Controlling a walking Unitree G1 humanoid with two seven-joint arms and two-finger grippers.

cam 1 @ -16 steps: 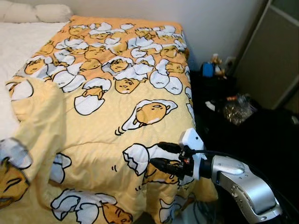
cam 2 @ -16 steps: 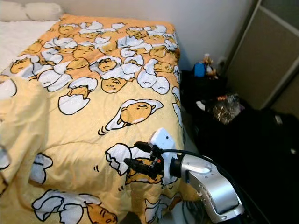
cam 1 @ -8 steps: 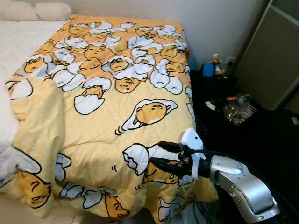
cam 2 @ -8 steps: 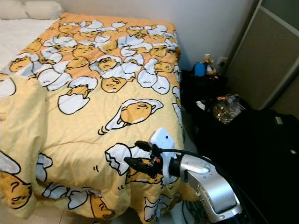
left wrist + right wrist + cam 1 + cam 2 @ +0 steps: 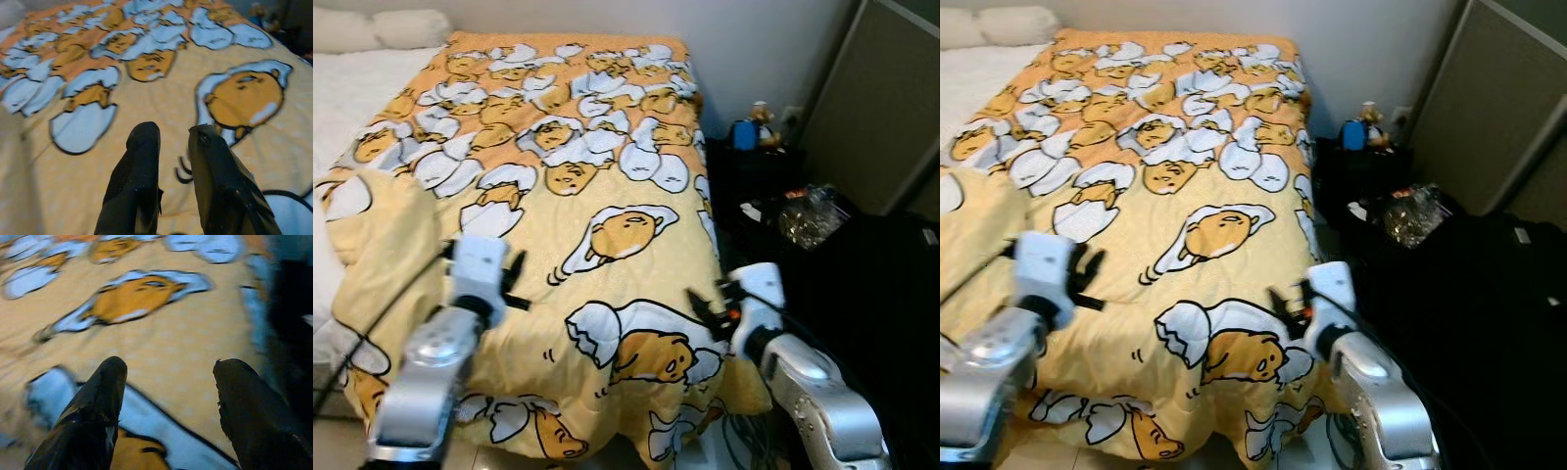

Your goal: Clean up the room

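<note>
- Blanket (image 5: pixel 578 186): 1, yellow-orange w/ egg-cartoon print, spread over most of the bed; near edge hangs off the foot at 6 o'clock and is cut by the frame. At 9 o'clock a corner is folded back on itself, print showing there too.
- Sheet (image 5: pixel 352 88): white, bare strip at 10 o'clock, partly cut by the frame edge.
- Pillows (image 5: pixel 382 27): 2 at 11 o'clock, cut off at left; seam between them hard to make out.
- Left gripper (image 5: pixel 516 284): over the blanket at 8 o'clock, nothing held; in the left wrist view its fingers (image 5: pixel 139 171) stand a narrow gap apart above the print.
- Right gripper (image 5: pixel 705 311): over the blanket's edge at 5 o'clock, jaws spread wide, empty; right wrist view blurred, fingers (image 5: pixel 98 401) well apart.
- Black table (image 5: pixel 759 171): 1, at 2 o'clock beside the bed; dark, its outline hard to read. On it a blue item (image 5: pixel 745 135) and a small figure (image 5: pixel 763 119), details too small to tell.
- Crinkled clear bag (image 5: pixel 805 217): 1, at 3 o'clock on a dark surface; contents unclear.
- Cables (image 5: pixel 739 446): on floor at 5 o'clock, partly hidden by the right arm.
</note>
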